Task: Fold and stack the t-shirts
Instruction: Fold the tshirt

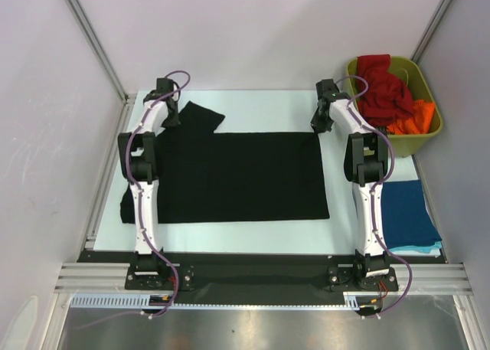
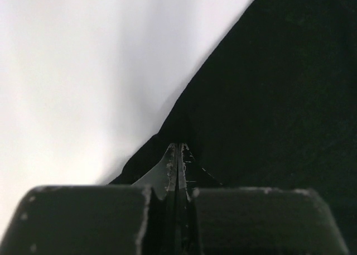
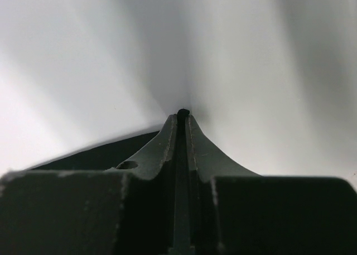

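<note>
Black tee (image 1: 245,178) flat on table (image 1: 253,239), L pincer (image 2: 177,149) clamped on its far-left edge, R pincer (image 3: 183,116) clamped on far-right corner

Two white arms (image 1: 145,208), black joints (image 1: 142,163), purple cables (image 1: 181,73)

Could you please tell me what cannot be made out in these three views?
Top view: each arm hides how the left gripper and right gripper pinch the black t-shirt.
Top view: the red t-shirt and orange t-shirt cover whatever else the bin holds.
Top view: the right arm hides part of the dark blue t-shirt.
Wrist views: the table is blurred.
</note>
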You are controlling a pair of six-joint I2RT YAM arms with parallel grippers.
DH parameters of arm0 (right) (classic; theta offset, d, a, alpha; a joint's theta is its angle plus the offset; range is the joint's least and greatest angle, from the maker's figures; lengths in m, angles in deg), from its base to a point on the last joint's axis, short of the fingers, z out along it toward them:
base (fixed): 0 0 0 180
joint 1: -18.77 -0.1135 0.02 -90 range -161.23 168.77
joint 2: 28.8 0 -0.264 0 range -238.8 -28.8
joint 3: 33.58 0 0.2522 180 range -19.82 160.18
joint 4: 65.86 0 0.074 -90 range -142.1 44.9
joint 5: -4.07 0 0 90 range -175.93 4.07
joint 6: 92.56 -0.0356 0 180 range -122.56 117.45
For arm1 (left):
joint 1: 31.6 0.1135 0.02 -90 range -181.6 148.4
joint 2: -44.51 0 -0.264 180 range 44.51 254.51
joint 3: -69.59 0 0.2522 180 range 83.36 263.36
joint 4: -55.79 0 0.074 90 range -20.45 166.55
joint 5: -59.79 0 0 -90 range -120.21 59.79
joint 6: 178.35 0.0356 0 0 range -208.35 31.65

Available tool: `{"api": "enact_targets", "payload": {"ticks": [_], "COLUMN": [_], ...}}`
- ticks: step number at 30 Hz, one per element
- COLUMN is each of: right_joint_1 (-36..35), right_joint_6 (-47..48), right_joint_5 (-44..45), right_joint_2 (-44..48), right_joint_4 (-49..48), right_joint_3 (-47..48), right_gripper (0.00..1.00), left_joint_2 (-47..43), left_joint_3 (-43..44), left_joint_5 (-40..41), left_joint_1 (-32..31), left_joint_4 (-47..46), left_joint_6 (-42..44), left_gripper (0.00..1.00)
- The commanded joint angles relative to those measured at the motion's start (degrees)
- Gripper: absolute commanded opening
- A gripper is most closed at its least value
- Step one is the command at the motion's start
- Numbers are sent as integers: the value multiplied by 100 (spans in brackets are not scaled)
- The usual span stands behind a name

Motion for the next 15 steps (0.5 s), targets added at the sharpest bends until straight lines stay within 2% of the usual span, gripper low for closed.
{"api": "enact_targets", "payload": {"ticks": [1, 5, 11, 15], "right_joint_1": [52, 69, 104, 113], "right_joint_6": [215, 365, 655, 787], "right_joint_5": [-128, -268, -488, -699], "right_joint_2": [46, 380, 644, 873], "right_joint_4": [-199, -164, -94, -401], "right_joint_3": [-124, -151, -256, -440], "right_gripper": [0, 0, 0, 0], "left_joint_2": [-715, -1260, -1673, -1841], "left_joint_3": [-265, -809, -863, -916], "left_joint_5": [68, 183, 271, 95], "left_joint_1": [-20, -3, -3, -12], "left_joint_4": [-216, -489, -524, -542], "left_joint_6": [-28, -195, -327, -345], "left_gripper": [1, 0, 0, 0]}}
